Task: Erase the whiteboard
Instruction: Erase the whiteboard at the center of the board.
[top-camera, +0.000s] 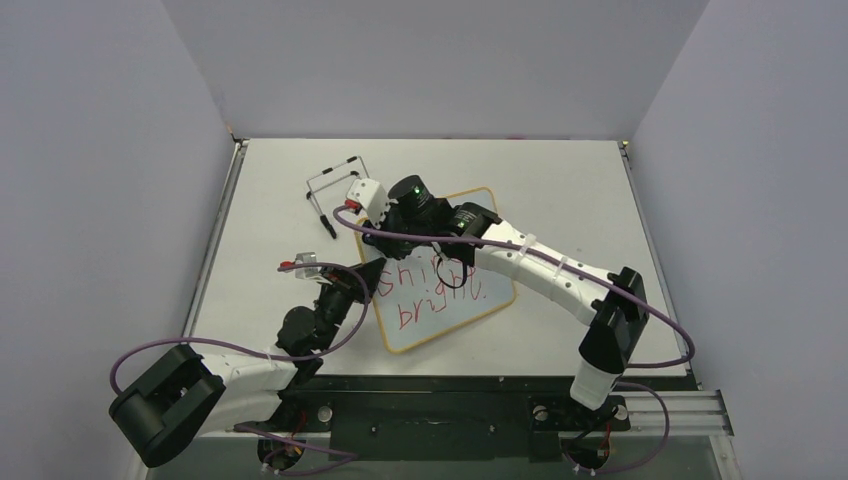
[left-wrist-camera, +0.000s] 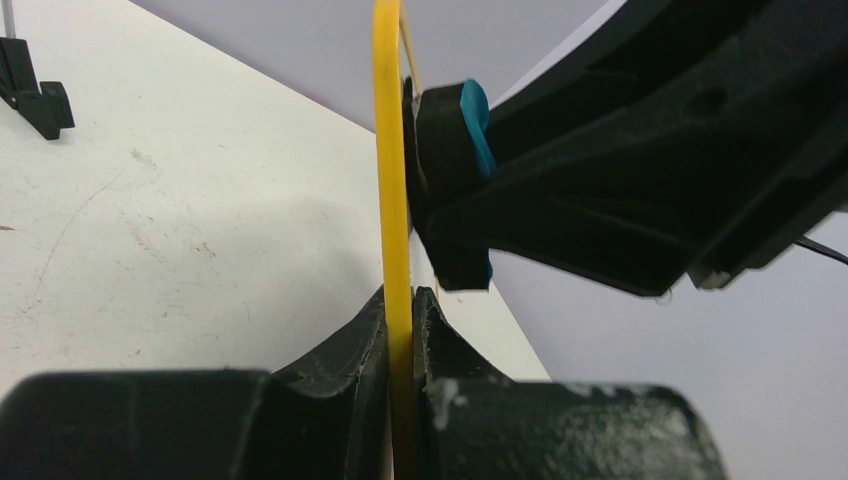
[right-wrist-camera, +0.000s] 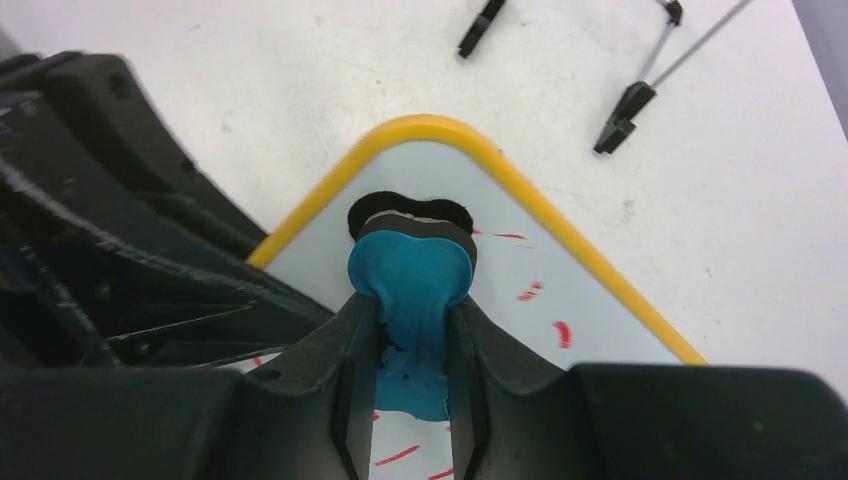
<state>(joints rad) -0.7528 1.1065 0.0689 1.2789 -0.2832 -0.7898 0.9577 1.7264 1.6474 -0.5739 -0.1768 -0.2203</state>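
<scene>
Nearest the overhead lens, both arms are bolted at the near edge of the table and reach inward to the same spot. The left arm comes in low from the left. The right arm bends over the board from the right.

The whiteboard lies mid-table. Its long axis runs from near-left to far-right, and its yellow frame is skewed to the table's edges. Your left jaws are shut on its left edge, one finger to each side of the frame. That edge is lifted.

The wire stand sits on the table beyond the board's far-left corner. It is apart from the board and out of the sweep.

Your right jaws are clamped on the blue eraser, whose dark felt looks pressed to the white face just inside that far-left corner. The right arm is therefore the working one.

The red writing is unerased and lies from the eraser back toward the right wrist, nearer and to the right. The coming stroke should probably pull that way along the long axis.

The left jaws and wrist sit just beside the eraser, so watch for contact there.
</scene>
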